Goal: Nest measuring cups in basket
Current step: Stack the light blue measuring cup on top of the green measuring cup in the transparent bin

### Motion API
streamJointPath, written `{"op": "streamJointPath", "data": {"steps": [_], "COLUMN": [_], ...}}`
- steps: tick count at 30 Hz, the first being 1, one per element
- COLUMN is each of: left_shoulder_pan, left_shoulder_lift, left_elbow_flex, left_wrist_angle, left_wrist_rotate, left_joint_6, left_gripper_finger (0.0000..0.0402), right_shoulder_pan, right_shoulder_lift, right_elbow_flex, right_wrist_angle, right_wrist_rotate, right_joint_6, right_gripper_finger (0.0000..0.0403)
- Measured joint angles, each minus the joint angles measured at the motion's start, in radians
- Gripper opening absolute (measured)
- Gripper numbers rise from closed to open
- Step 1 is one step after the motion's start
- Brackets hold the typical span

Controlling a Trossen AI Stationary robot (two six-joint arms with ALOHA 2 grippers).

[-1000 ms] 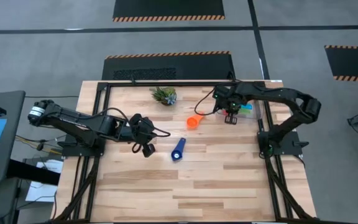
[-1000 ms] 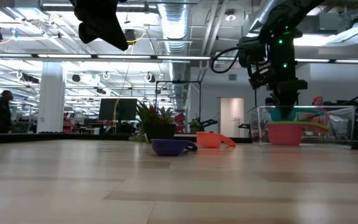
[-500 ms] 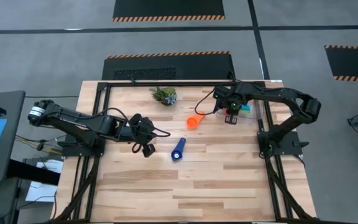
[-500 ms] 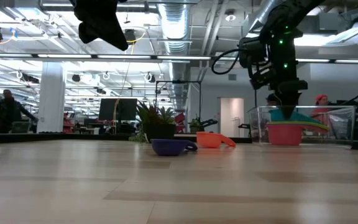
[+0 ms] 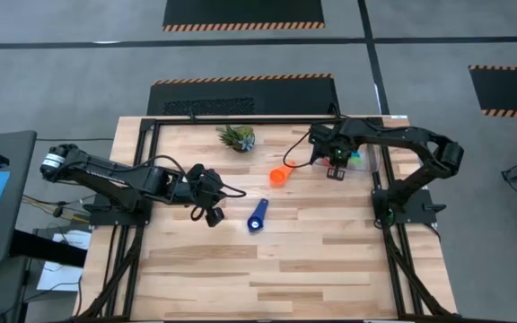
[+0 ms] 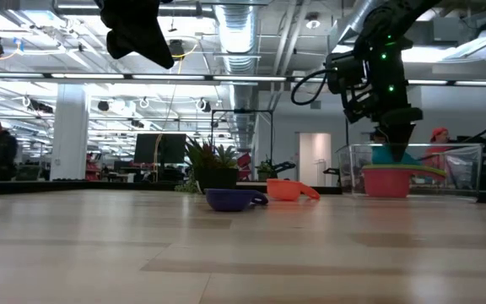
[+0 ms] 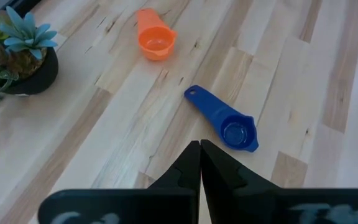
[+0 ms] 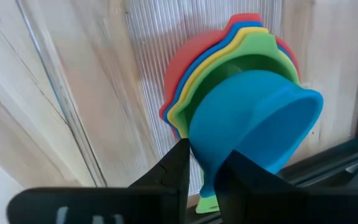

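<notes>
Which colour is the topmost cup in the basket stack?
Light blue cup, shown best in the right wrist view.

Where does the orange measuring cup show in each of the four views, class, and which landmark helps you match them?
High view: orange measuring cup at table centre, right of the potted plant.
Low view: orange measuring cup mid-picture, right of the potted plant.
Left wrist view: orange measuring cup near the top, with the potted plant at the left edge.
Right wrist view: not in it.
Shared landmark: the potted plant.
</notes>
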Motion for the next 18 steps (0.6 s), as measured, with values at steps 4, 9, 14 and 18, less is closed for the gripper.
{"op": "streamJointPath", "data": {"steps": [4,9,14,18], "left_shoulder_pan": [0.0,0.0,0.0,0.0], "left_shoulder_lift": [0.0,0.0,0.0,0.0], "left_elbow_flex": [0.0,0.0,0.0,0.0], "left_wrist_angle": [0.0,0.0,0.0,0.0], "left_wrist_rotate": [0.0,0.0,0.0,0.0], "left_joint_6": [-0.001,-0.003,-0.003,-0.003], "left_gripper_finger": [0.0,0.0,0.0,0.0], "right_shoulder_pan": [0.001,0.001,0.001,0.001], "right_shoulder_lift": [0.0,0.0,0.0,0.0], "right_elbow_flex": [0.0,0.0,0.0,0.0], "right_wrist_angle": [-0.003,-0.004,-0.004,-0.004], "right_wrist_rotate": [0.0,0.0,0.0,0.0], "right_joint_6": [0.017,0.039,0.064,0.096], "right_gripper_finger": [0.0087,0.0088,0.0088,0.0088]}}
